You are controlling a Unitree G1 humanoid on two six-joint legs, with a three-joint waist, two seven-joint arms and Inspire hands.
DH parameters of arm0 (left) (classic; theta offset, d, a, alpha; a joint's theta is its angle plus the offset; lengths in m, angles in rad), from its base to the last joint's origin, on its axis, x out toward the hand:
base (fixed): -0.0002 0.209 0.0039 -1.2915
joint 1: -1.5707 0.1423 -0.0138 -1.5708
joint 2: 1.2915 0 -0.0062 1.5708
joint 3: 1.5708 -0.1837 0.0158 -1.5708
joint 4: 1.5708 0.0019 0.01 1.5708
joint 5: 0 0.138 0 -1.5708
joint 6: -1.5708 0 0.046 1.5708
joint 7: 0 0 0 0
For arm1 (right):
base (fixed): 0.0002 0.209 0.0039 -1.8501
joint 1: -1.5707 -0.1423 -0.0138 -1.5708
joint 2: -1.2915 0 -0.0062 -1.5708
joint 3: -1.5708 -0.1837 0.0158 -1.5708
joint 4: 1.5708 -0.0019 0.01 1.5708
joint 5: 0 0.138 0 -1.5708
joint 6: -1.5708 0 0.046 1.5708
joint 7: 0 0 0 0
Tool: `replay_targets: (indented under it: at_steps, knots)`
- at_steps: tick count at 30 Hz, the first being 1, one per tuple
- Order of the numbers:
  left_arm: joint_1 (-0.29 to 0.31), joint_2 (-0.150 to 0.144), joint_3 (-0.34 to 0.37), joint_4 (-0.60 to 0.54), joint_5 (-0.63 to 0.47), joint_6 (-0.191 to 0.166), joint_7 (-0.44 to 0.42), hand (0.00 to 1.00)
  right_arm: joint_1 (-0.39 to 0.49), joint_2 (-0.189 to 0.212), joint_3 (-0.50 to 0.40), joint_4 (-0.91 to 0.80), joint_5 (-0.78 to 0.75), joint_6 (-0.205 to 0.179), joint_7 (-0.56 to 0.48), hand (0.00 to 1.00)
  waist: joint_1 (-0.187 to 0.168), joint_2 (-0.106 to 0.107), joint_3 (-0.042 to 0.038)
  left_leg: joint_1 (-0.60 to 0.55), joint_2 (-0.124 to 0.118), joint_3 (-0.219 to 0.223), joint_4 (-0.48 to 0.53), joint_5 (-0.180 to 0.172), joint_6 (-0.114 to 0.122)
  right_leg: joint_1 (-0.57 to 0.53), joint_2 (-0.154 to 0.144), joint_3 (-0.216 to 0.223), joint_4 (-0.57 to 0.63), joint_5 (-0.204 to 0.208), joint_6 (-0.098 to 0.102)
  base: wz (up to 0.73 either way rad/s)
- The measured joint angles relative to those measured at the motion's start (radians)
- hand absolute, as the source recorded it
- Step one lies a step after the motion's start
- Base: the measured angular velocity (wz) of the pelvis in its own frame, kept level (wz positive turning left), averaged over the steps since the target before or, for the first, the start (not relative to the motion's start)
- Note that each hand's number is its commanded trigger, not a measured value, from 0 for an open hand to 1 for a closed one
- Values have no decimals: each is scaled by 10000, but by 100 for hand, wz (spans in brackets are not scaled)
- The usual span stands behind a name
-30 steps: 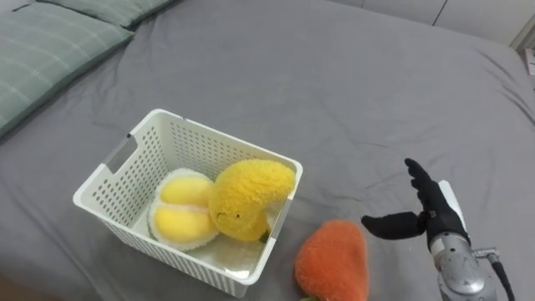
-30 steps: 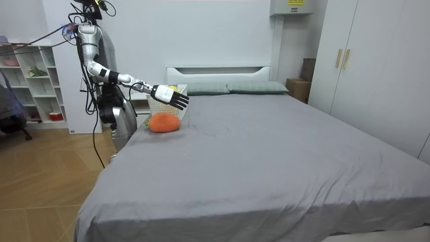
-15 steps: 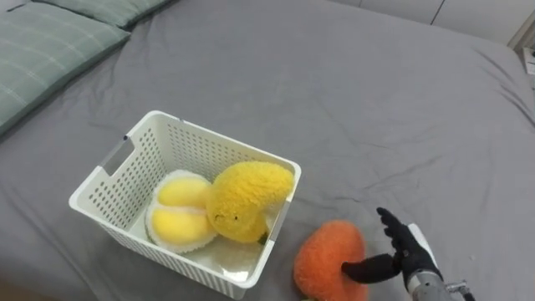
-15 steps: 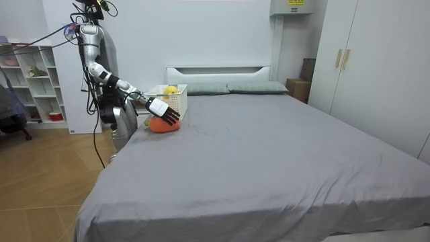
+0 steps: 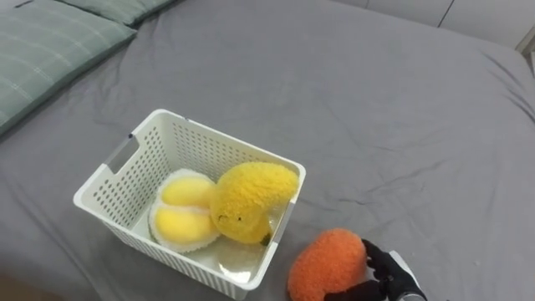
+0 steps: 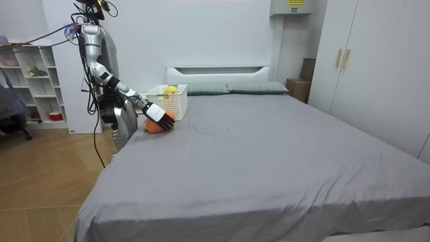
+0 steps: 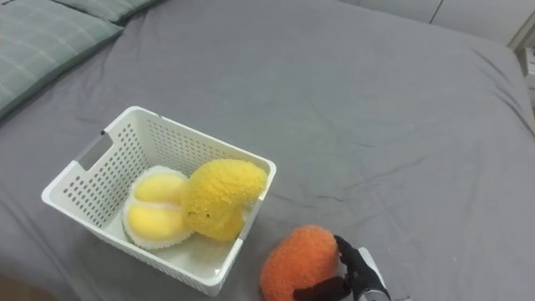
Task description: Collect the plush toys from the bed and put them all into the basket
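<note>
Two yellow toys [image 5: 247, 201] lie in the basket [image 5: 219, 150]; my right hand [image 5: 386, 266] rests open against the orange toy [image 5: 326, 263], left at the bed [image 5: 376, 100] edge.

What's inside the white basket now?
A fuzzy yellow plush toy leaning on the rim and a white-and-yellow plush toy beside it; they hide the basket floor beneath. Outside, the right hand rests open against the orange plush toy.

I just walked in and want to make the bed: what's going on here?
The robot stands beside the bed, gathering plush toys. Its right hand rests open against the orange plush toy lying on the bed beside the white basket. Two yellow plush toys already sit inside it; the orange one is not yet in.
</note>
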Motion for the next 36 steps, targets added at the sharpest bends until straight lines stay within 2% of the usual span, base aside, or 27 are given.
replay_targets:
  at_steps: [3, 4, 5, 6, 7, 8, 13, 25, 36]
  knots:
    - [-2, -38, 0, 14, -1, -16, -139, 0, 0, 4, 0, 1, 0, -5, 73, 0, -7, -2, 1, -67, -6, -31, 9, 3, 12, -16, 0, -26, -24, 0, 0, 3]
    - [6, -39, 0, 21, 0, -16, -180, 0, 0, 6, 0, 1, -15, -5, 115, 23, -1, -7, 2, -81, -10, -42, 9, 0, 12, -12, 0, -50, -66, 0, 0, 0]
    - [6, -39, 2, 22, 1, -16, -197, 0, -1, 6, 0, 1, -30, -5, 135, 56, 2, -14, 3, -87, -15, -46, 9, -4, 13, -11, -1, -96, -107, 1, 0, 0]
    - [3, -39, 4, 22, 1, -16, -268, 0, -5, 6, 2, 6, -50, -6, 154, 62, 19, -21, 4, -95, -20, -51, 13, -9, 11, -15, -2, -119, -145, 0, 0, 0]
    - [5, -41, 4, 34, 1, -16, -316, 0, -9, 7, 18, 73, -48, -22, 161, 88, 34, -22, 6, -108, -20, -83, 19, -10, 10, -19, 0, -140, -147, 0, 0, 5]
    - [9, -41, 4, 42, 2, -16, -329, 0, -10, 7, 37, 123, -49, -24, 164, 100, 35, -22, 6, -111, -20, -104, 26, -10, 9, -15, 3, -147, -148, 0, 0, 10]
    - [13, -39, 7, 115, -4, -17, -342, 0, -104, 8, 64, 348, -91, -49, 249, 100, 26, -50, 29, -215, -30, -250, 140, -21, 3, 8, -1, -419, -162, 0, 0, 9]
    - [14, -7, -347, 112, -4, 73, -334, 0, -124, 16, 489, 360, -177, 35, 255, 100, 155, -87, 58, -410, -56, -425, 366, -107, 1, -27, -5, -669, -159, 1, 0, 4]
    - [-10, 3, -366, 108, -15, 73, -322, 0, -187, 15, 814, 351, -174, 33, 267, 100, 239, -173, 59, -379, -57, -407, 400, -107, 2, 15, -13, -665, -147, 1, 0, 0]
